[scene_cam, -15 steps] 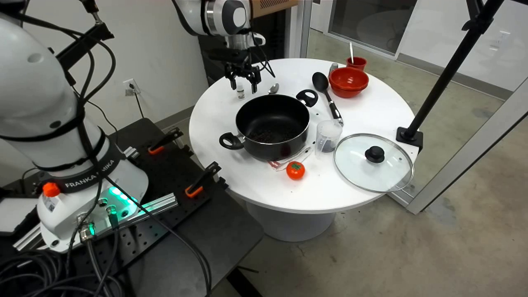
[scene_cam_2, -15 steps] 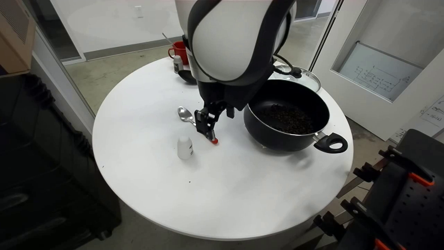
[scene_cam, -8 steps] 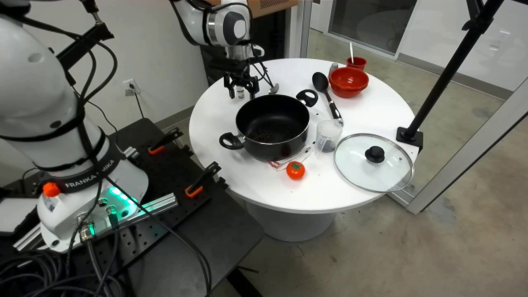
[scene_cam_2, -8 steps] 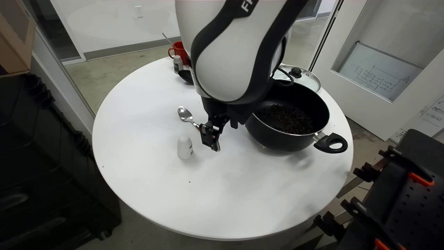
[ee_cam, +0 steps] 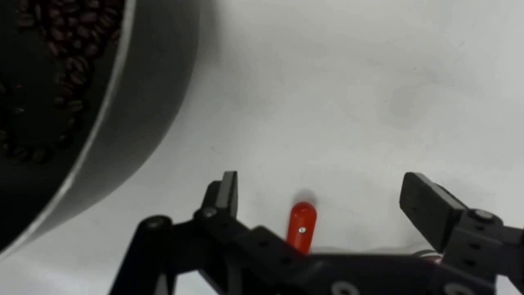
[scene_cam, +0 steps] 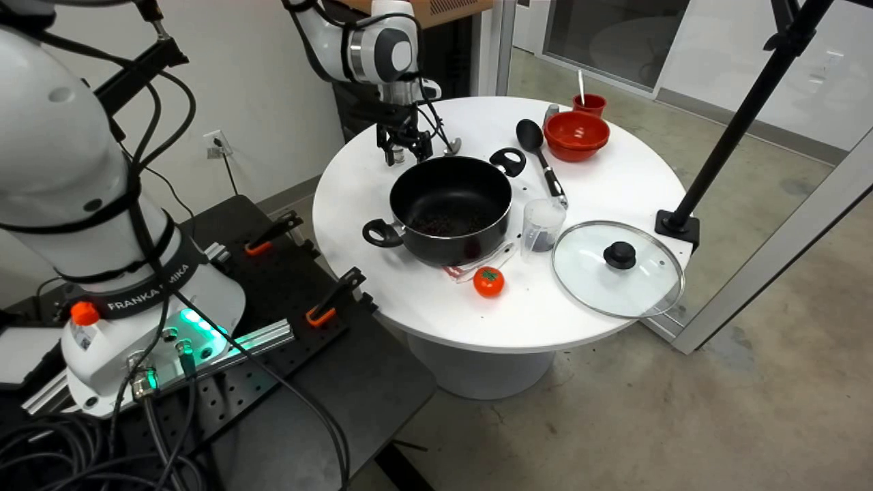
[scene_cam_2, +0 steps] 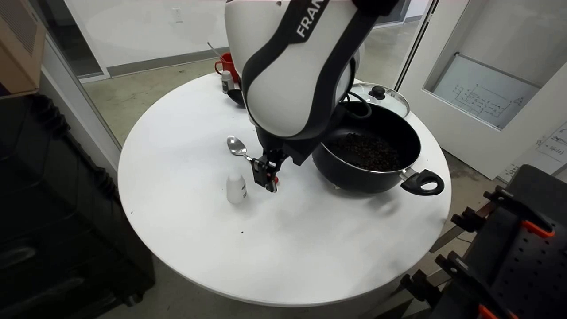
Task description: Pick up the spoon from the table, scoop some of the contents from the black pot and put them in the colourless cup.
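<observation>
Grasp state: the gripper (ee_cam: 325,186) stands wide and holds nothing. Its fingers (ee_cam: 428,209) straddle the red handle (ee_cam: 301,227) of the metal spoon (scene_cam_2: 237,147), lower centre of the wrist view. This posture is judged to prepare the pick-up. The handle sits nearer the finger at frame left; centre it before closing, or first contact may turn the spoon. Finger height above the bench (scene_cam_2: 186,230) is several centimetres.

Tool: the metal spoon lies left of centre in an exterior view, its handle partly hidden by the gripper. It is judged the task's spoon because the gripper is set over it; the larger black utensil (scene_cam: 543,161), upper right in an exterior view, is well apart.

Containers: the black pot (scene_cam_2: 350,177) holds dark, coffee-like beans (ee_cam: 82,32), upper left of the wrist view. The glass lid (scene_cam: 607,281) lies off it at the right in an exterior view, leaving the pot uncovered for scooping. The colourless cup (scene_cam: 539,219) stands upright between pot and lid, presumably to keep the transfer short; something dark shows low in it, nature unclear.
</observation>
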`<move>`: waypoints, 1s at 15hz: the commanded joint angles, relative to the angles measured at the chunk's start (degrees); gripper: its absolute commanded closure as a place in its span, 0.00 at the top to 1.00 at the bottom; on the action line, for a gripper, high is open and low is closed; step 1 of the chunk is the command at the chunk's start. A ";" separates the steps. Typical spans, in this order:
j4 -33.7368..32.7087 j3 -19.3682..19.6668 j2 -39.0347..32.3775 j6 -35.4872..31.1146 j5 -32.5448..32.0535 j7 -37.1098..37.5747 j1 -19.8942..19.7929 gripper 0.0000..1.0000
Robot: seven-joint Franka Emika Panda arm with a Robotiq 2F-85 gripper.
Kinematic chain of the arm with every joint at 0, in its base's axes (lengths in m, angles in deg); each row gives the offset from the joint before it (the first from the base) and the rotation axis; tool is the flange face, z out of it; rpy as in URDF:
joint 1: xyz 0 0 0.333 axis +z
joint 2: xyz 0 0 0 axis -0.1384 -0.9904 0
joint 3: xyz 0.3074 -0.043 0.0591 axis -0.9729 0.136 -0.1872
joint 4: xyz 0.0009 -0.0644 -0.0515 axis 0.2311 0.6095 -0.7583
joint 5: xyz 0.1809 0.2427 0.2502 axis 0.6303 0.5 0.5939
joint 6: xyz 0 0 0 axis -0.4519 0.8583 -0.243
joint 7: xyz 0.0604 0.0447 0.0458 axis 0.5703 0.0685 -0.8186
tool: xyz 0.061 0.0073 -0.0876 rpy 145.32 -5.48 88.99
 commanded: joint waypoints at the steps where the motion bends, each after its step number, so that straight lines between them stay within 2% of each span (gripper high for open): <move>1: -6.81 -0.41 -4.11 1.25 3.21 -0.76 -1.67 1.00; 7: -16.44 -0.22 -9.89 2.60 5.60 -0.82 -3.54 1.00; 15: -23.67 -3.26 -13.47 14.82 7.94 -4.83 -5.41 1.00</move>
